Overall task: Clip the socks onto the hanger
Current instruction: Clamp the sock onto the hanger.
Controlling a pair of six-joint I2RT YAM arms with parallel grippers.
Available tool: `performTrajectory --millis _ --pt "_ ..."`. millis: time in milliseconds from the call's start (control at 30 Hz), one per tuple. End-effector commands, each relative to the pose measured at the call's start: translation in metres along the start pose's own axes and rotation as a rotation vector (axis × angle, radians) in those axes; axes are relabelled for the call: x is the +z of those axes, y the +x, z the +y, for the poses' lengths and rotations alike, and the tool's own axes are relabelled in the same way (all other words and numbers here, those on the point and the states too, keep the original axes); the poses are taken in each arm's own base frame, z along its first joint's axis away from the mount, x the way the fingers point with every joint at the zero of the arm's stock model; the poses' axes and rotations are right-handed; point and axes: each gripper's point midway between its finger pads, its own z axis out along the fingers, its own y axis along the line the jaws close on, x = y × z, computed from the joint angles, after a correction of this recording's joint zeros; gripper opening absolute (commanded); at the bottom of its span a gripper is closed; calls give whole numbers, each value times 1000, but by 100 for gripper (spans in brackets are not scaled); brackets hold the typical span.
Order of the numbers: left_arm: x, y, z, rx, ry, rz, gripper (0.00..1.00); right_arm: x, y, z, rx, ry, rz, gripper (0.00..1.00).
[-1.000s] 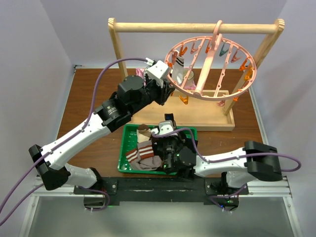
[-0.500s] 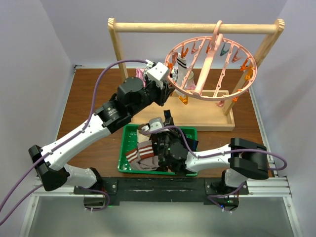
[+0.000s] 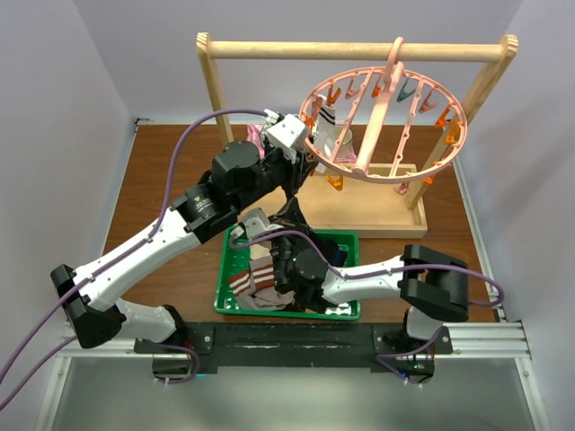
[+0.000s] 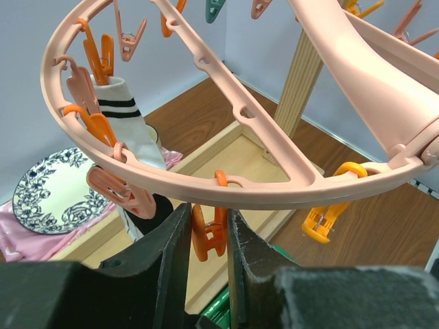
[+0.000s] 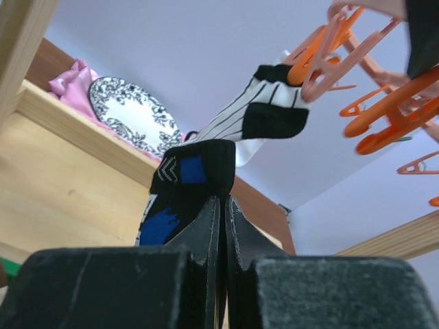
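The pink ring hanger (image 3: pixel 388 121) hangs from the wooden rack. A white sock with black stripes (image 4: pixel 127 123) is clipped at its left rim. My left gripper (image 4: pixel 208 223) reaches up under the near rim (image 4: pixel 274 195) and is shut on an orange clip (image 4: pixel 209 233), squeezing it. Below it, my right gripper (image 5: pixel 221 200) is shut on a black sock with blue patches (image 5: pixel 185 181) and holds it up over the tray (image 3: pixel 292 215). More socks, one brown with white stripes (image 3: pixel 252 274), lie in the green tray (image 3: pixel 232 242).
The light wooden rack (image 3: pixel 359 49) with its base board (image 3: pixel 377 215) stands behind the tray. A patterned plate (image 4: pixel 58 192) and a pink cloth (image 4: pixel 27 236) lie at the rack's left end. Other clips (image 4: pixel 326 219) hang round the rim.
My right arm has moved the black sock toward the hanger's near rim. The left gripper has stayed on the orange clip.
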Motion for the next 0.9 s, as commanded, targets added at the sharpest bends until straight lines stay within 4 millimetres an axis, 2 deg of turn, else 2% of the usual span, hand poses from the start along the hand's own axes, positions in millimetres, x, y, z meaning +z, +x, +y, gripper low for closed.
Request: performTrajectory --millis 0,33,67,133,167,200,233,267,333,433,600,767,867 --pt "0 -18 -5 -12 21 -23 0 -2 -30 -88 427 184 -126 0" --pt "1 -18 -6 -16 26 -20 0 -3 -32 -96 441 185 -150 0" --pt "1 -18 -7 -19 27 -12 0 -5 -34 -113 497 200 -157 0" --pt "2 -21 -6 -23 25 -19 0 -10 -30 -133 572 206 -173 0" --pt "2 -21 -3 -28 18 -20 0 -16 -30 -152 682 202 -193 0" --pt "4 -19 -2 -40 18 -14 0 -18 -24 -151 701 179 -191 0" --pt "4 -20 0 -45 14 -14 0 -18 -25 -136 729 103 -192 0" --pt "5 -19 0 -51 12 -12 0 -23 -27 -153 810 78 -217 0" --pt "6 -17 0 -72 8 -3 0 -29 -21 -131 891 -48 -215 0" --pt "6 -14 0 -109 -2 7 0 -31 -10 -136 968 -55 -202 0" --pt "6 -9 -8 -174 19 22 0 -26 -22 -128 927 -71 -190 0" --pt "0 -29 -13 -186 46 -26 0 -22 -29 -122 910 -78 -180 0" --pt "-2 -33 -14 -181 54 -32 0 -23 -29 -117 909 -94 -170 0"
